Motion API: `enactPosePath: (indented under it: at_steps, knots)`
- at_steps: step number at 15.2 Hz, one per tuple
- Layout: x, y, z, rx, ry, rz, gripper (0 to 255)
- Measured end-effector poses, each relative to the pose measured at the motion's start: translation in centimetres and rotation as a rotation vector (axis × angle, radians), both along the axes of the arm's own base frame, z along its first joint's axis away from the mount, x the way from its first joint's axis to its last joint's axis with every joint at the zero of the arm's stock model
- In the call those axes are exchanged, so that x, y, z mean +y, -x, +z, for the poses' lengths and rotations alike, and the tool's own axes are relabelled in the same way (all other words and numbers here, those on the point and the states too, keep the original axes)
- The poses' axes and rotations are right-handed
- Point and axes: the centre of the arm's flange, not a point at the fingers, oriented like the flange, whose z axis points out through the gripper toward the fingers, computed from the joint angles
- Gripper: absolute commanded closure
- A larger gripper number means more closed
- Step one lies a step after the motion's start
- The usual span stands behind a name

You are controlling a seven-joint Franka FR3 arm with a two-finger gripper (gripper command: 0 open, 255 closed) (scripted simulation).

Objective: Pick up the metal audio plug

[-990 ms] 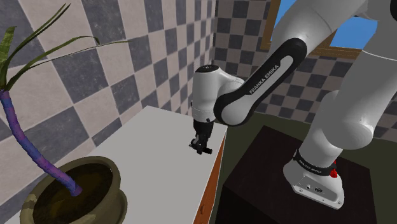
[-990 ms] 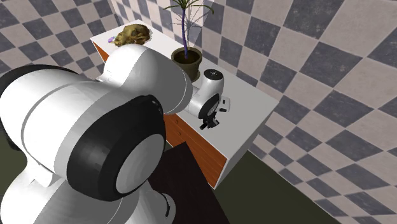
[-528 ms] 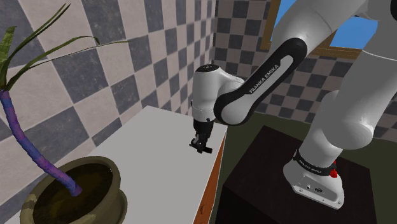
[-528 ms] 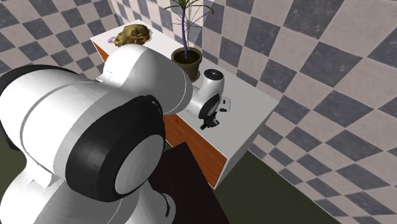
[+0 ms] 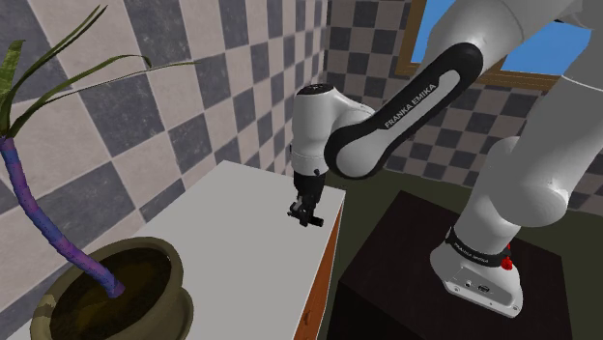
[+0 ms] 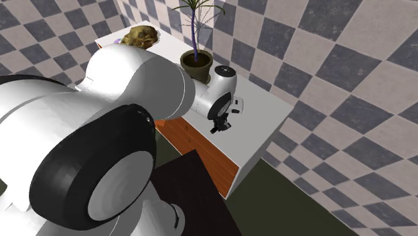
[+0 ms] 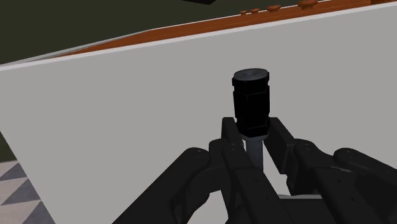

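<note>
While clasping audio plug [image 7: 252, 105], hand [image 5: 304, 214] points down, over counter [image 5: 217, 227].

The audio plug [image 7: 250, 105] has a black barrel with a faint sheen and a smooth grey pin, seemingly metal. The tool [image 7: 254, 130] is matt black throughout. The tabletop [image 7: 114, 121] is smooth, matt off-white, with a wood-coloured orange-brown edge. The arm [image 5: 324, 121] has glossy white shells.

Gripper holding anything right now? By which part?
Yes. The gripper is shut on the audio plug, clasping it where the black barrel meets the grey pin.
</note>
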Motion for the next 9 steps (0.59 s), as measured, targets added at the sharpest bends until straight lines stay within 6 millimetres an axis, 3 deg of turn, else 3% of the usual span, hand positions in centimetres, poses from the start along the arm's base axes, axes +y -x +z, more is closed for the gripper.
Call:
enactPosePath:
  at_steps: [9]
  knots:
    - [0.0,-0.1,4.6,0.000,0.000,0.000,255]
